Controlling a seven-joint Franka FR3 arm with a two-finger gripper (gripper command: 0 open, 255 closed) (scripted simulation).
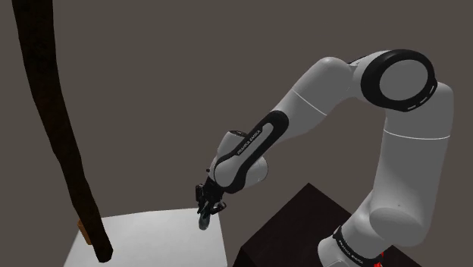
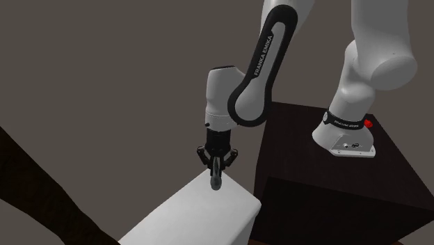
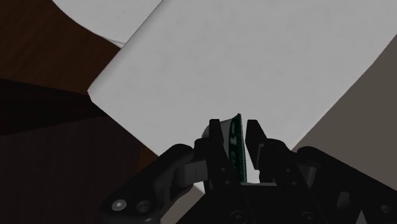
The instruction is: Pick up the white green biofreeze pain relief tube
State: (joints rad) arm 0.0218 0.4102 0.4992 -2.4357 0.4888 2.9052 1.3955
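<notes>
Two black fingers [image 3: 256, 137] of gripper [image 3: 237, 124] pinch white-green tube [image 3: 238, 146] by flat sides, at white table [image 3: 254, 63] edge near corner. Likely light, soft, slippery; mid-body hold seems safest.

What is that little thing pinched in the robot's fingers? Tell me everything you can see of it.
The tube looks slim and flat, seen edge-on from the wrist: dark green, with a whitish rounded part on one side. The black fingers clasp it from both sides, and it hangs down below them over the white surface, near its edge. Whether it touches that surface cannot be told.
</notes>
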